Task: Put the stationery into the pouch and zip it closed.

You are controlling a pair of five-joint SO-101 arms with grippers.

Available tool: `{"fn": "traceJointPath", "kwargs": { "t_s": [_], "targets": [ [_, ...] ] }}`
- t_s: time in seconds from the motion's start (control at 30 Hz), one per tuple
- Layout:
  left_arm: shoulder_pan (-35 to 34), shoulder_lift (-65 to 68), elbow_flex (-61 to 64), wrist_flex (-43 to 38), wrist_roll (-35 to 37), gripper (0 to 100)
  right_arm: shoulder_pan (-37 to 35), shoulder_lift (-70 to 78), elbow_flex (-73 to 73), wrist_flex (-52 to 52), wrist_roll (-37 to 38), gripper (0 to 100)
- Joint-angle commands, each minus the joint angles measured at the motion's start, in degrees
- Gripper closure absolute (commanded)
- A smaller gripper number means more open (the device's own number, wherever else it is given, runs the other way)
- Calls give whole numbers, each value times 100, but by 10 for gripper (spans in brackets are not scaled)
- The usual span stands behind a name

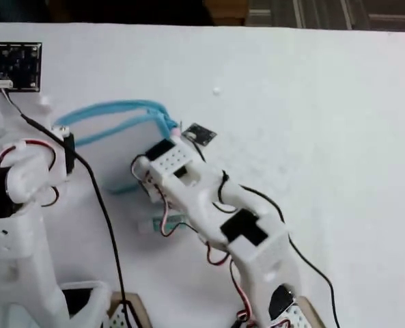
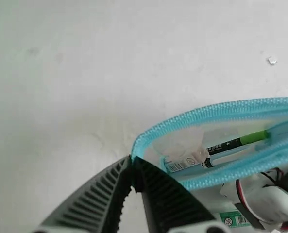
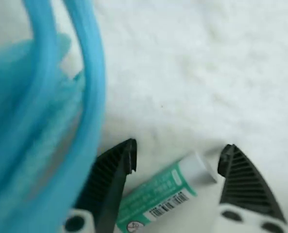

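While the left gripper pinches the open pouch (a pen already inside), the right gripper straddles the green tube, jaws apart; zipping remains.

The pouch has a bright turquoise woven zip edge and clear, faintly blue sides. The pen is black with a lime-green section. The glue stick is green with a white cap. The left tool and right tool are black and ribbed. The worktop is white.
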Motion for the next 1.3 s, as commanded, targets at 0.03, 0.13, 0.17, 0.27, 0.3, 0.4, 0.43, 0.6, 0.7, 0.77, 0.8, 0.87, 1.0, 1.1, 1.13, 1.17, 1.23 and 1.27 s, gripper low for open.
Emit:
{"fn": "traceJointPath", "kwargs": {
  "t_s": [0.03, 0.13, 0.17, 0.27, 0.3, 0.4, 0.43, 0.6, 0.7, 0.77, 0.8, 0.87, 1.0, 1.1, 1.13, 1.17, 1.23, 1.27],
  "targets": [
    [31, 418, 580, 44, -44, 977, -57, 303, -589, 690, -35, 823],
    [31, 418, 448, 62, -44, 977, 101, 558, -879, 1015, 26, 905],
    [31, 418, 378, 79, -44, 977, 189, 637, -941, 1130, 62, 906],
    [31, 418, 299, 97, -44, 977, 426, 848, -1160, 1543, 624, 850],
    [31, 426, 308, 97, -44, 977, 497, 919, -1231, 1684, 791, 814],
    [31, 444, 325, 97, -44, 977, 664, 1007, -1451, 2044, 1248, 673],
    [31, 444, 325, 97, -44, 977, 690, 1007, -1512, 2149, 1398, 620],
    [31, 453, 325, 97, -44, 977, 716, 927, -1688, 2378, 1908, 389],
    [40, 453, 325, 97, -44, 977, 734, 673, -1714, 2378, 1793, 373],
    [40, 453, 325, 97, -44, 977, 699, 400, -1688, 2378, 1705, 373],
    [40, 453, 325, 97, -44, 977, 673, 268, -1688, 2378, 1697, 373],
    [40, 453, 325, 79, -44, 977, 523, 13, -1653, 2387, 1679, 374],
    [40, 462, 334, 53, -35, 977, -66, -400, -1134, 2378, 1670, 374],
    [40, 462, 334, 79, -26, 977, -497, -488, -897, 2220, 1662, 374],
    [31, 462, 334, 79, -26, 977, -593, -488, -897, 2123, 1591, 374],
    [31, 462, 334, 79, -26, 977, -664, -479, -888, 1991, 1433, 374],
    [31, 462, 334, 79, -26, 977, -804, -470, -853, 1701, 1143, 374],
    [31, 462, 334, 62, -26, 977, -875, -462, -835, 1560, 1037, 374]
  ]
}}
